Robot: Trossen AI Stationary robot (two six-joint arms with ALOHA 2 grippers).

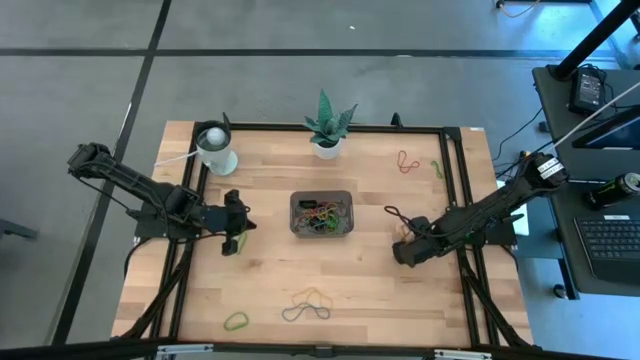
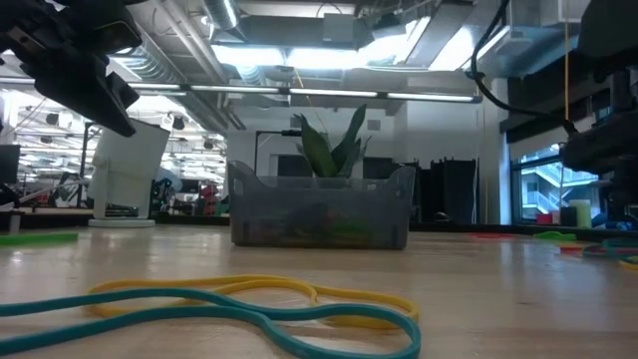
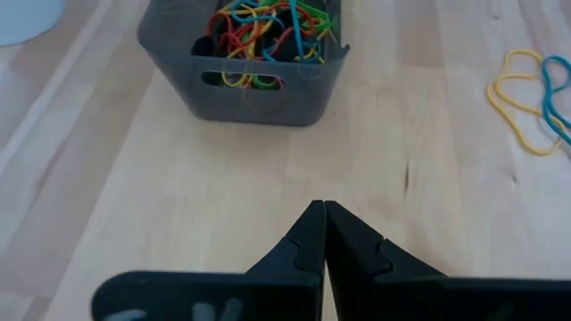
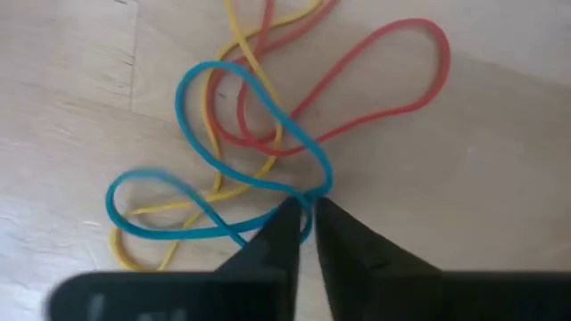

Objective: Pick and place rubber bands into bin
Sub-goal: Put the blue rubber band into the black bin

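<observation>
Rubber bands [image 4: 259, 134] tangled under right tool [image 4: 306, 212], tips nearly closed.

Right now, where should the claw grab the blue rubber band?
Probably at the pinched middle of the blue rubber band, where its two loops cross, coming straight down from above. It lies flat on the table, tangled with yellow and red bands, and the right claw is already closing there.
</observation>
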